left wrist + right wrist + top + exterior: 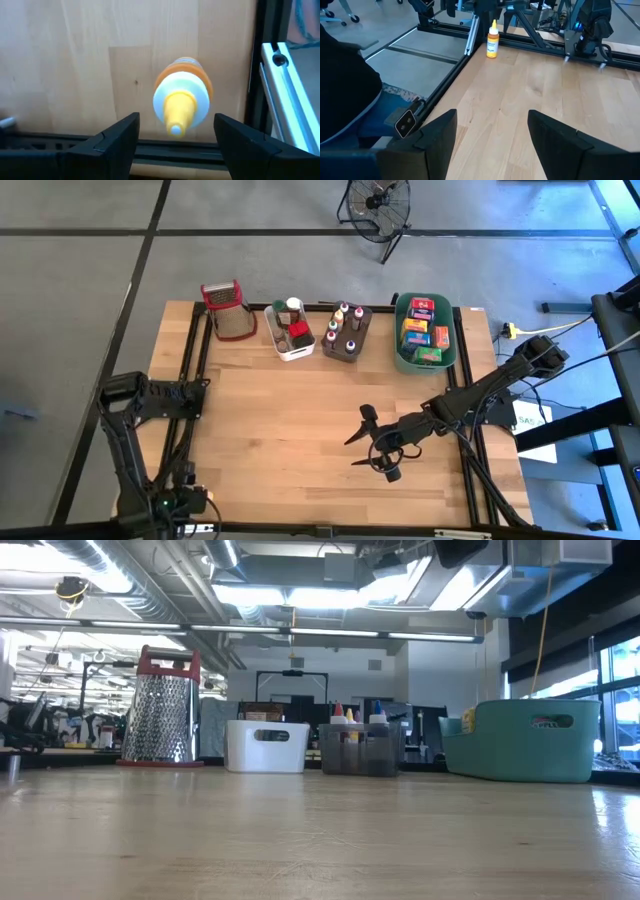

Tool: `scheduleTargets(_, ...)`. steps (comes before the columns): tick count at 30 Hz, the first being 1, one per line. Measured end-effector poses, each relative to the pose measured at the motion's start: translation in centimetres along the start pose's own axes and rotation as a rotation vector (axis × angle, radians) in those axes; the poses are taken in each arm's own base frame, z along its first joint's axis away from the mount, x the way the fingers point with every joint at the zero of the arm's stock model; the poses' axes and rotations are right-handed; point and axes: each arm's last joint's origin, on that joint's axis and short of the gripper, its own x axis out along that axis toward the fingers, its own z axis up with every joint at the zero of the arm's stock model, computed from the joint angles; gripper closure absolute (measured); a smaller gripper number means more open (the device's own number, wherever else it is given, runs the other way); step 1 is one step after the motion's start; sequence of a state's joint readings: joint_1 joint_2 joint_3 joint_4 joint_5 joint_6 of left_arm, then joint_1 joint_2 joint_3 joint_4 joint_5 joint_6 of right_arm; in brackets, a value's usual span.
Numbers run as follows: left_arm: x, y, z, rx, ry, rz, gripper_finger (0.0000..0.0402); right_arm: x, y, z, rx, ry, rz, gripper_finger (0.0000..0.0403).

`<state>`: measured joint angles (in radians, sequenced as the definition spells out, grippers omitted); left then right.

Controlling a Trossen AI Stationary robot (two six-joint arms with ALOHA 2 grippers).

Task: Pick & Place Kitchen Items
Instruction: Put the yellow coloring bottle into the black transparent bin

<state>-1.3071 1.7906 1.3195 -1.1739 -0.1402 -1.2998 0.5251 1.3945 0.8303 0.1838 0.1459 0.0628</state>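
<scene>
A small bottle (182, 97) with a yellow pointed cap and an orange label stands upright on the wooden table, near its near left corner; the right wrist view also shows this bottle (492, 40) beside the black rail. My left gripper (175, 150) points down right over it, open, one finger on either side of the cap and touching nothing. In the high view my left gripper (186, 476) hides the bottle. My right gripper (358, 440) hangs open over the table's middle right, with nothing between its fingers. Other kitchen items fill the tubs at the far edge.
Along the far edge stand a red-topped metal grater (228, 310), a white tub (290, 332) of jars, a grey tub (347, 332) of small bottles and a green tub (428, 332) of food boxes. Black frame rails (200, 380) run along the table's left and right sides.
</scene>
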Motion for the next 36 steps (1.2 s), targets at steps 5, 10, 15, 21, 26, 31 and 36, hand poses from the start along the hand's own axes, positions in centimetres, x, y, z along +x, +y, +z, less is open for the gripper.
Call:
scheduleTargets(5, 0.6, 0.0, -0.1, 0.011, -0.002, -0.005, 0.0151, 0.0, 0.0, 0.0, 0.0, 0.001, 0.0, 0.0157)
scheduleTargets(10, 1.4, -0.1, -0.1, 0.019, -0.028, -0.029, 0.0151, 0.0, 0.0, 0.0, 0.0, 0.001, 0.0, 0.0157)
scheduleTargets(15, 2.3, 0.1, -0.3, 0.026, -0.043, -0.021, 0.0151, 0.0, 0.0, 0.0, 0.001, 0.001, 0.001, 0.0157)
scheduleTargets(21, 3.1, 0.3, -0.4, 0.027, -0.053, -0.027, 0.0151, 0.0, 0.0, 0.0, 0.001, 0.001, 0.001, 0.0157)
scheduleTargets(26, 3.2, 0.3, -0.3, 0.067, -0.091, -0.017, 0.0151, 0.0, 0.0, 0.0, 0.001, 0.001, 0.001, 0.0157)
scheduleTargets(31, 3.2, 0.3, -0.2, 0.073, -0.108, -0.013, 0.0151, 0.0, 0.0, 0.0, 0.0, 0.001, 0.001, 0.0157)
scheduleTargets(36, 3.2, 0.3, -0.2, 0.073, -0.116, -0.01, 0.0151, 0.0, 0.0, 0.0, 0.001, 0.001, 0.0, 0.0157)
